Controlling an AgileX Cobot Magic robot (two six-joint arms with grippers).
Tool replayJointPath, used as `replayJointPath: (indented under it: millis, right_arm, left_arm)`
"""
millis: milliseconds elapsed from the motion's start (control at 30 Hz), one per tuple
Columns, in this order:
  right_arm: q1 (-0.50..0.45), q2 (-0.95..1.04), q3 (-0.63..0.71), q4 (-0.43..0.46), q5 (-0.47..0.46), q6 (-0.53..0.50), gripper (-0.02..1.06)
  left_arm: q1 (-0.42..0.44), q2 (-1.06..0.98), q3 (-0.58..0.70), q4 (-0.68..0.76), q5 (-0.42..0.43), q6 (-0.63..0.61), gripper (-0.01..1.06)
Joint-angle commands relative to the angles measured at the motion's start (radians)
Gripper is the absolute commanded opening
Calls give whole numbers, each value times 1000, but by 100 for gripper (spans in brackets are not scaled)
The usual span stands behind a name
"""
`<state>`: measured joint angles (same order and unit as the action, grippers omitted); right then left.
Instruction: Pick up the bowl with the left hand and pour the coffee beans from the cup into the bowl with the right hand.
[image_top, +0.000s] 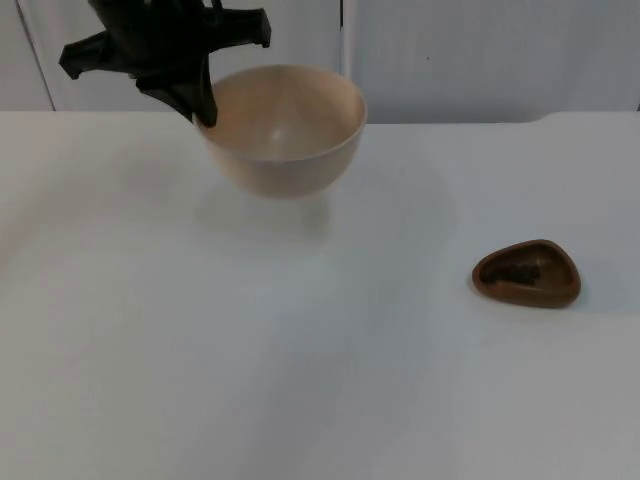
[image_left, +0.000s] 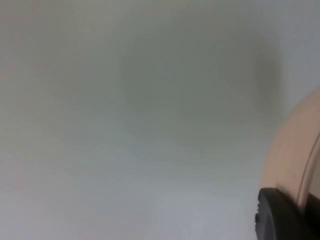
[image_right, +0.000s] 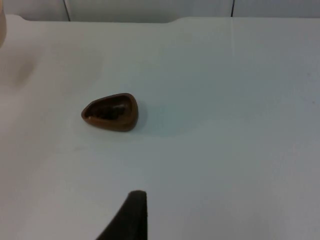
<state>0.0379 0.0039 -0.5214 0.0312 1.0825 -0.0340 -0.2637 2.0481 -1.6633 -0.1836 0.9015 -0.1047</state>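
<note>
A beige bowl (image_top: 285, 130) hangs above the table at the back left, throwing a faint shadow beneath it. My left gripper (image_top: 203, 105) is shut on its left rim, one finger inside and one outside. In the left wrist view the bowl's outer wall (image_left: 290, 155) rises beside a black fingertip (image_left: 280, 217). A small brown cup (image_top: 527, 273) with dark coffee beans inside stands on the table at the right. In the right wrist view the cup (image_right: 111, 112) lies well ahead of my right gripper (image_right: 132, 217), which waits apart from it.
The white table (image_top: 300, 360) ends at the grey partition wall (image_top: 480, 50) behind the bowl. A wide stretch of bare table lies between bowl and cup.
</note>
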Motion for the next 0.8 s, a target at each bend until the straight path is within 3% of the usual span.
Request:
replayJointPath:
  millis: [0,267,633,767]
  right_arm:
    - [-4,-4,7,-3,-3,-5,105]
    - [-4,-4,7,-3,-3,-5,105]
    - [-4,-4,7,-3,-3,-5,105]
    - [-4,-4,7,-3,-3,-5,105]
  left_arm:
    - [-6,-40,32,-10,8,22,0]
    - [-6,-154,195,-26,-50,79,0]
    - [-8,-270,377,-115,-47,208,0]
    - [-46,-321,430,-119,-60,224,0]
